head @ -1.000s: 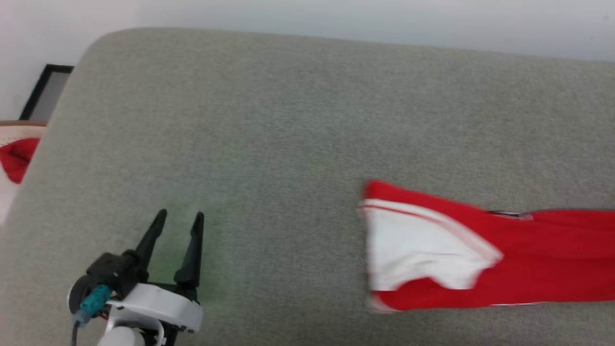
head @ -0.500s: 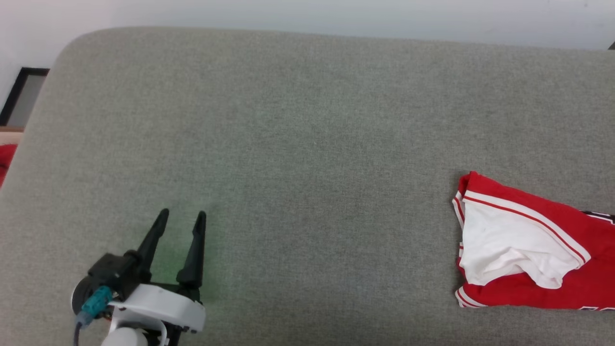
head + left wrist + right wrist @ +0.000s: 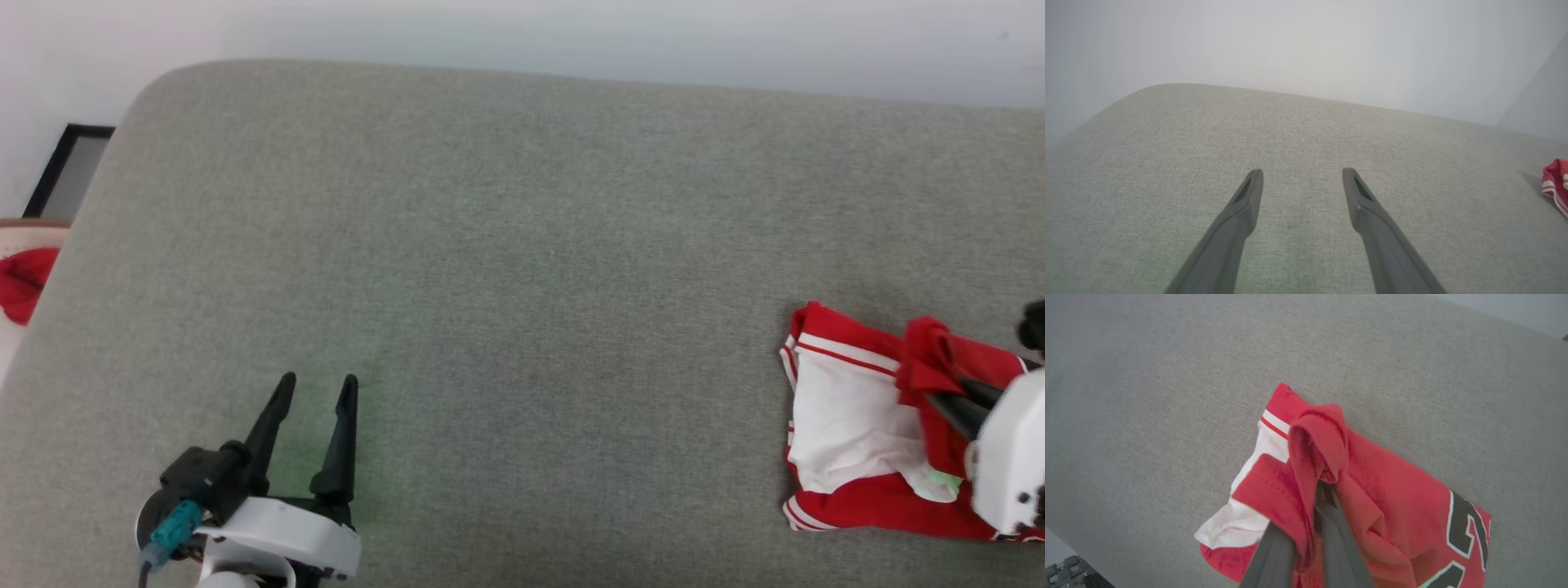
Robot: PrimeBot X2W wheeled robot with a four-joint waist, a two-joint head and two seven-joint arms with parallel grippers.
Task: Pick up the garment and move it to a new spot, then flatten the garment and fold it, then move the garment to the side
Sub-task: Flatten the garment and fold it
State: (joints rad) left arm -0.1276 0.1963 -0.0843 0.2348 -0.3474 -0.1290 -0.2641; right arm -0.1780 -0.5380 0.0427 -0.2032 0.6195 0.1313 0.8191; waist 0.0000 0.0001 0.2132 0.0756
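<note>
The right pincer (image 3: 1325,494) is pinching the red jersey's (image 3: 1396,498) bunched fold; the spread left pincer (image 3: 318,380) is hovering well apart, leftward.

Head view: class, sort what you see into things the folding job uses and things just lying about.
Job: garment; right gripper, shut on it; open left gripper; grey cushion.
Lying about: small red cloth; pale basket; black frame.

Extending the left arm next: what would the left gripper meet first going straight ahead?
Likely just the grey cushion ahead of the left gripper; the jersey lies off to its right. Depth unclear.
</note>
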